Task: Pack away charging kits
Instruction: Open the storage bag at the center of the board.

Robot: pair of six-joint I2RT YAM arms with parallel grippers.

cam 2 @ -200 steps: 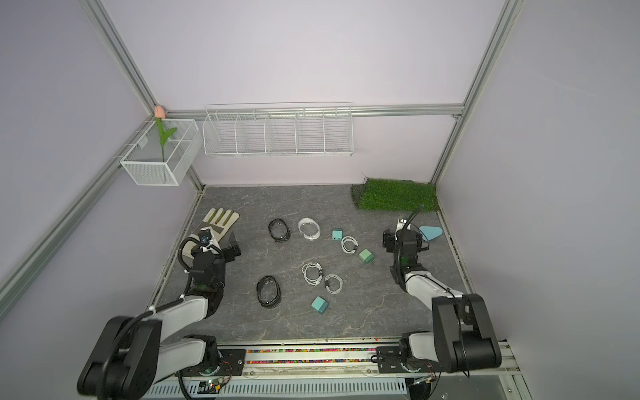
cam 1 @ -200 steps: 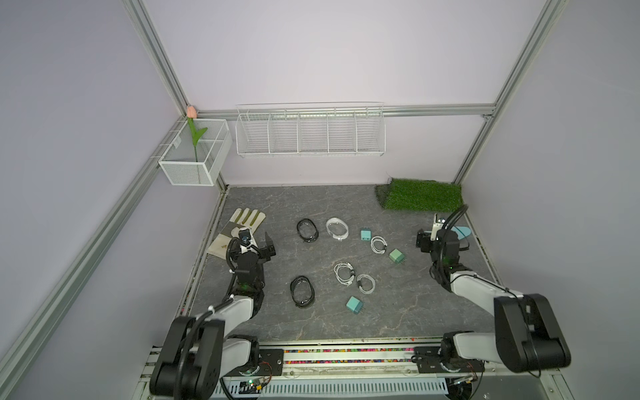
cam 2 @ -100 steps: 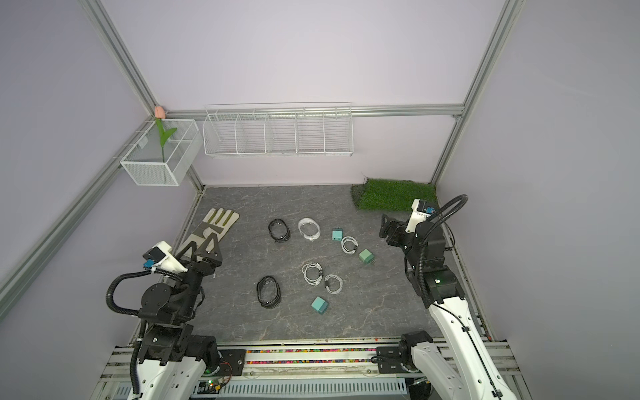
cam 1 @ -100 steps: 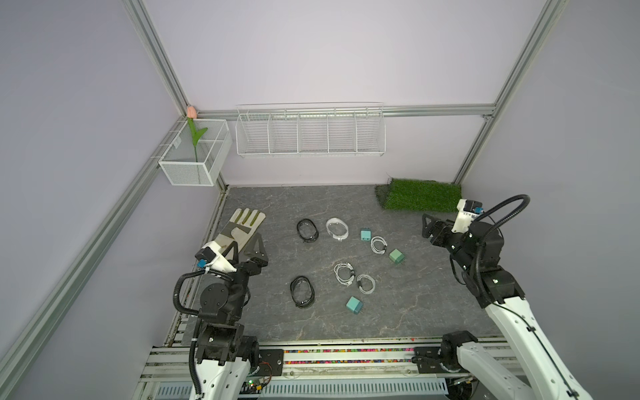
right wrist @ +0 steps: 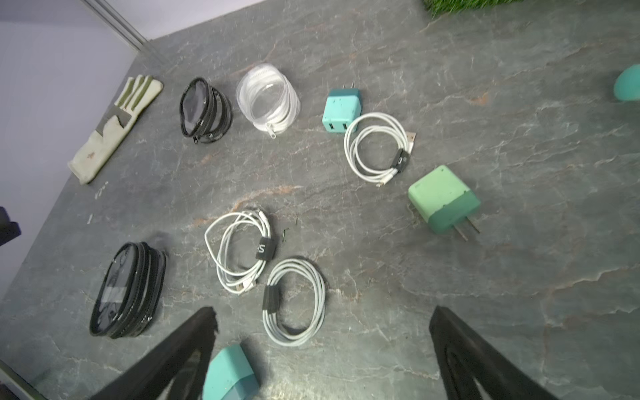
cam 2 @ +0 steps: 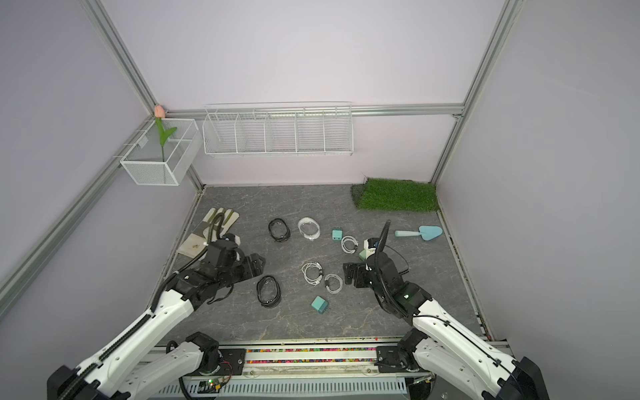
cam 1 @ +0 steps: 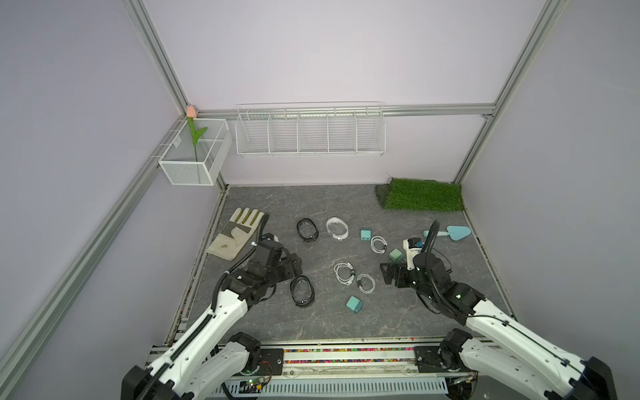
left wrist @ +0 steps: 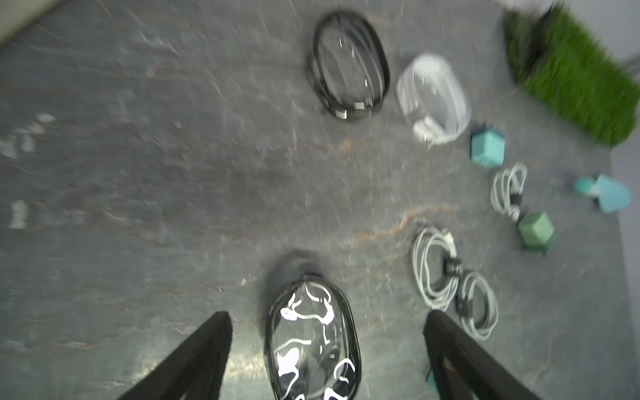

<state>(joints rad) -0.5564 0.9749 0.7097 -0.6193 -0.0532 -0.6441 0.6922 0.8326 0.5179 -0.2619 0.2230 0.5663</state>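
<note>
Black-rimmed clear oval case (cam 1: 302, 291) lies flat on the grey stone-look tabletop (cam 1: 311, 204), front left of centre. The left gripper (left wrist: 327, 312) hovers at it with jaws spread wide and empty. In the left wrist view, which is blurred, the case sits between the fingers, untouched.

Second black-rimmed case (cam 1: 307, 229) and white-zippered clear oval case (cam 1: 336, 228) lie side by side further back, apart. Teal cube plug adapter (cam 1: 365, 234) is right of the white case, with a coiled white cable (cam 1: 378, 244) touching it. Green cube adapter (right wrist: 445, 202) is just beside that cable, on its side, prongs out.

Mid-table, the middle coiled cable (cam 1: 344, 273) and front coiled cable (cam 1: 366, 283) lie just beside each other. The front teal adapter (cam 1: 354, 304) is near them.

The right gripper (right wrist: 322, 309) hangs over this cluster, jaws wide, holding nothing.

Beige work glove (cam 1: 239, 232) is back left, partly behind the left arm's hose. Light-blue hand trowel (cam 1: 453, 233) is at the right edge. Green fake-grass mat (cam 1: 422, 194) fills the back right corner.
</note>
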